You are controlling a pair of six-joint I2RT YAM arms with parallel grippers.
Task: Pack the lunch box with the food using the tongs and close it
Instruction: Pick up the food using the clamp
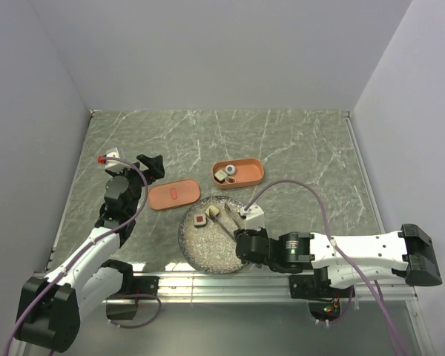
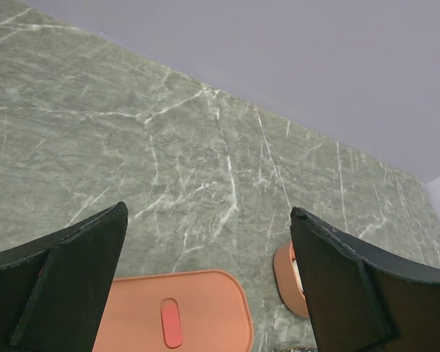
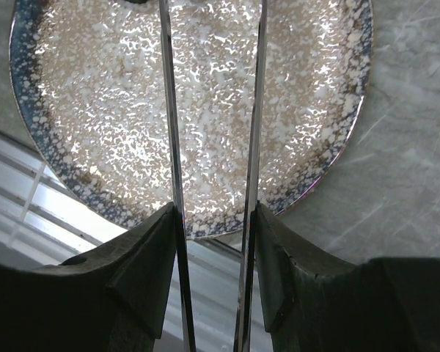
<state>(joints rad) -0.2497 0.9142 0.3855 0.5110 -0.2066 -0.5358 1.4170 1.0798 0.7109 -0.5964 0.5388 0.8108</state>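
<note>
Landmark for all positions: speckled grey plate [image 1: 187, 248] on the marble-patterned table [image 1: 304, 148].

Right gripper [image 1: 245, 239]
- At the near right rim of the plate.
- Closed on the tongs [image 1: 226, 225]: in the wrist view, one finger [image 3: 143, 264] pressed against the outside of each tong arm.
- Both tong arms held apart and roughly parallel, reaching out over the plate towards its far left part.
- Tips close to a pale piece [image 1: 213, 213]. Cannot tell whether touching it.

Food
- On the far left part of the plate: the pale piece and, just left of it, a red-topped piece [image 1: 201, 219].
- Off the plate, inside the lunch box: a white-topped piece [image 1: 231, 170] and a cream-topped piece [image 1: 219, 176], side by side.

Lunch box [image 1: 256, 175]
- Just beyond the far rim of the plate, near it but apart.
- Salmon-orange, uncovered, lying crosswise on the table.

Lid [image 1: 173, 195]
- Just off the far left rim of the plate, flat on the table.
- Red mark [image 2: 171, 323] facing up.

Left gripper [image 1: 150, 165]
- Beyond and left of the plate, farther out than the lid, beyond its left end.
- Spread wide with nothing between the fingers [image 2: 66, 282].
- In the wrist view: bare table in the gap, lid low in the picture, rounded end of the lunch box beside the other finger.
</note>
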